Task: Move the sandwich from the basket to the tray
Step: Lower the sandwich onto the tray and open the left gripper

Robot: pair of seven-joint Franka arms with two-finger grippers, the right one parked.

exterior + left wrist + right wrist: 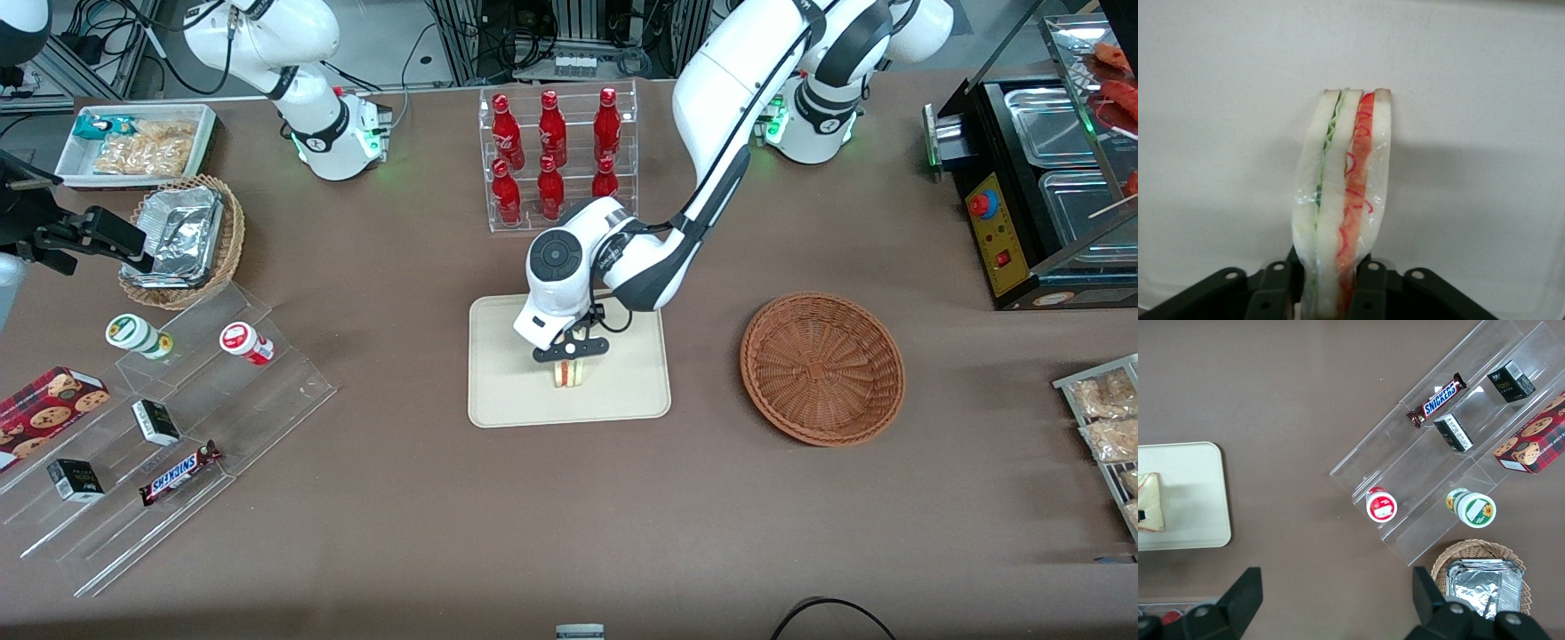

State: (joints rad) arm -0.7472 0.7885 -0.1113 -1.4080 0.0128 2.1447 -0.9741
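My matt black plastic tool pinches the glossy film-wrapped sandwich over the smooth matt cream tray; rough reddish-brown woven wicker basket nearby.

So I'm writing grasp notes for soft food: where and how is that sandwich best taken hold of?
Grip the sandwich across its two flat bread faces, coming straight down from above, as the claw has it now over the tray. It stands on edge with the filling layers between the fingers, so a squeeze likely presses the layers together rather than apart.
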